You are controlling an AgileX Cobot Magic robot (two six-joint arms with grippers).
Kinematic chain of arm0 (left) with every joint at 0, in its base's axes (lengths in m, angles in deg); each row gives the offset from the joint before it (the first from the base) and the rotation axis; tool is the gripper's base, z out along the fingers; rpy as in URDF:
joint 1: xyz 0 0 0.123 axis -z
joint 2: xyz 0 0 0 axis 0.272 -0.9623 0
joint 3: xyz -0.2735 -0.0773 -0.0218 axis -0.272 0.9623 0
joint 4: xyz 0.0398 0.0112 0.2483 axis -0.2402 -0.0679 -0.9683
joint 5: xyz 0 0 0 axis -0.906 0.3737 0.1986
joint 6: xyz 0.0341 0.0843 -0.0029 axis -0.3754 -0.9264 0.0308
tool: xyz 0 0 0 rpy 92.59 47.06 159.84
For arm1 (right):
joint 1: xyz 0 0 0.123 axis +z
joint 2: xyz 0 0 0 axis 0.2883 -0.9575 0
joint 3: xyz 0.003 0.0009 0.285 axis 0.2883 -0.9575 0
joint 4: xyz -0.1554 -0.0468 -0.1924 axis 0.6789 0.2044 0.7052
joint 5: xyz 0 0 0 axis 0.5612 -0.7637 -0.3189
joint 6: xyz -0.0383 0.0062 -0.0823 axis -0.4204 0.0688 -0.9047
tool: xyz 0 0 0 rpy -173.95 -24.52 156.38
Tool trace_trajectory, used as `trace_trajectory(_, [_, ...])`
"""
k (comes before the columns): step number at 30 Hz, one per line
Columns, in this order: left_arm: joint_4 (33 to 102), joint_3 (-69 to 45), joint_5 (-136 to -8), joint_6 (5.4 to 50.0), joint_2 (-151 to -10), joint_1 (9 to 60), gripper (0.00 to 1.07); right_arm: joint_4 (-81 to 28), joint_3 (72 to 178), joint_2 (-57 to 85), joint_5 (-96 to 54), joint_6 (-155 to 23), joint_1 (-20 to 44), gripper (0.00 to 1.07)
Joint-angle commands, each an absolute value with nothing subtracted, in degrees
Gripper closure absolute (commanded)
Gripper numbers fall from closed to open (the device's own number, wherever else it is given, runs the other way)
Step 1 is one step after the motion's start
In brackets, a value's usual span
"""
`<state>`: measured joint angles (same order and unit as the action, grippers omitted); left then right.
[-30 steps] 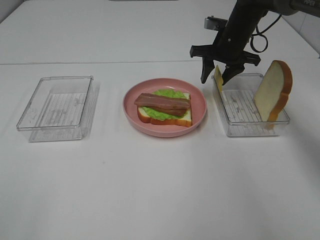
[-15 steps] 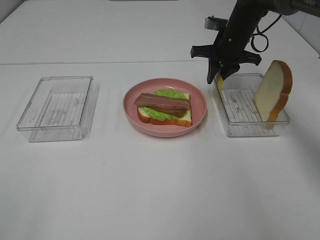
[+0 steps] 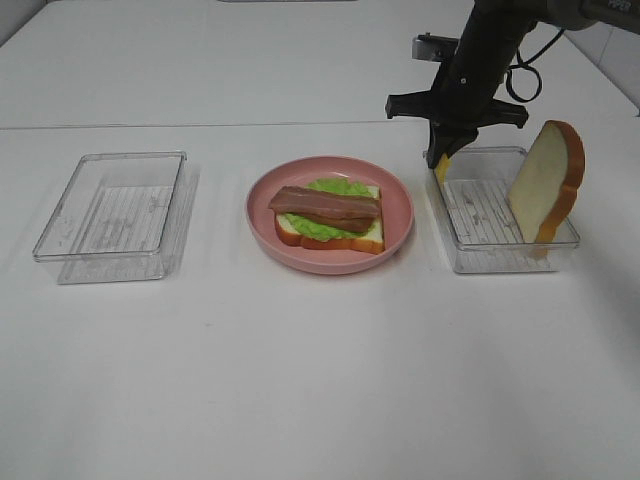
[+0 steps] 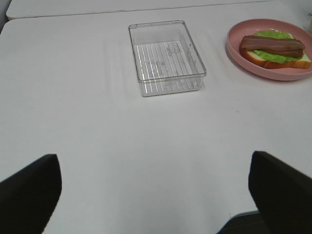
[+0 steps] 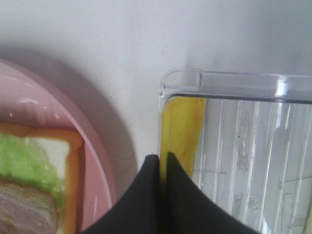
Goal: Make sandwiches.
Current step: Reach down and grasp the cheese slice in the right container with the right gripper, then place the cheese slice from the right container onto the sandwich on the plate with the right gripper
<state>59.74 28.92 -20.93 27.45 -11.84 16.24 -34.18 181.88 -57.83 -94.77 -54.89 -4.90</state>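
Note:
On the pink plate [image 3: 400, 215] lies a white bread slice [image 3: 370, 243] with a green lettuce leaf [image 3: 340, 187] and brown bacon strips [image 3: 325, 203] on top. My right gripper [image 3: 438, 158] is shut on the yellow cheese slice [image 3: 441, 166], which stands against the near-plate wall of the right clear tray [image 3: 500, 255]. The right wrist view shows the cheese [image 5: 183, 126] between my closed fingers [image 5: 151, 170]. A second bread slice [image 3: 545, 180] leans upright in that tray. My left gripper [image 4: 153, 158] is open and empty, far from the plate [image 4: 234, 48].
An empty clear tray [image 3: 110, 215] sits on the white table left of the plate; it also shows in the left wrist view [image 4: 165, 56]. A table seam runs across behind the trays.
My right gripper's fingers were open astride the cheese slice a second ago; they have closed on it. Plate, stack and trays have not moved.

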Motion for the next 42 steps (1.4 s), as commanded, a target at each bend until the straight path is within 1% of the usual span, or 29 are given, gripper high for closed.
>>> trace_trajectory(1, [59.6, 28.9, -21.3, 27.4, -10.9, 16.5, 0.06, -33.4, 182.1, -56.5, -100.7, -54.9, -5.1, 1.07])
trace_trajectory(10, [59.6, 28.9, -21.3, 27.4, -10.9, 16.5, 0.06, -35.0, 182.1, -51.5, -100.7, -53.9, -5.1, 1.07])
trace_trajectory(16, [59.6, 28.9, -21.3, 27.4, -10.9, 16.5, 0.06, -40.3, 181.9, -46.7, -100.7, -54.9, -5.1, 1.07])
trace_trajectory(18, [59.6, 28.9, -21.3, 27.4, -10.9, 16.5, 0.06, -41.1, 181.2, -46.0, -100.7, -55.2, -5.1, 1.07])
trace_trajectory(20, [59.6, 28.9, -21.3, 27.4, -10.9, 16.5, 0.06, -43.1, 176.8, -41.8, -100.7, -56.0, -5.0, 1.07])
trace_trajectory(23, [59.6, 28.9, -21.3, 27.4, -10.9, 16.5, 0.06, -43.6, 175.5, -40.6, -100.4, -56.5, -5.0, 1.07])
trace_trajectory(24, [59.6, 28.9, -21.3, 27.4, -10.9, 16.5, 0.06, -45.9, 171.2, -38.6, -98.6, -58.4, -5.0, 1.07])
trace_trajectory(25, [59.6, 28.9, -21.3, 27.4, -10.9, 16.5, 0.06, -50.8, 165.7, -36.0, -94.3, -61.5, -5.0, 1.07])
trace_trajectory(26, [59.6, 28.9, -21.3, 27.4, -10.9, 16.5, 0.06, -50.8, 165.7, -36.0, -94.3, -61.5, -5.0, 1.07])
trace_trajectory(27, [59.6, 28.9, -21.3, 27.4, -10.9, 16.5, 0.06, -53.3, 163.3, -35.0, -92.0, -63.3, -5.0, 1.07])
trace_trajectory(28, [59.6, 28.9, -21.3, 27.4, -10.9, 16.5, 0.06, -60.6, 157.6, -32.5, -86.4, -67.7, -5.0, 1.07])
trace_trajectory(29, [59.6, 28.9, -21.3, 27.4, -10.9, 16.5, 0.06, -60.6, 157.6, -32.5, -86.4, -67.7, -5.0, 1.07])
trace_trajectory(30, [59.6, 28.9, -21.3, 27.4, -10.9, 16.5, 0.06, -64.6, 154.8, -31.5, -84.1, -70.4, -5.0, 1.07])
trace_trajectory(31, [59.6, 28.9, -21.3, 27.4, -10.9, 16.5, 0.06, -64.6, 154.8, -31.5, -84.1, -70.4, -5.0, 1.07])
trace_trajectory(33, [59.6, 28.9, -21.3, 27.4, -10.9, 16.5, 0.06, -79.0, 147.1, -30.6, -81.0, -79.4, -5.0, 1.07])
trace_trajectory(34, [59.6, 28.9, -21.3, 27.4, -10.9, 16.5, 0.06, -79.0, 147.1, -30.6, -81.0, -79.4, -5.0, 1.07])
trace_trajectory(36, [59.6, 28.9, -21.3, 27.4, -10.9, 16.5, 0.06, -87.0, 144.5, -31.9, -81.0, -84.5, -5.0, 1.07])
trace_trajectory(42, [59.6, 28.9, -21.3, 27.4, -10.9, 16.5, 0.06, -91.7, 144.2, -35.3, -80.4, -85.6, -5.0, 1.07])
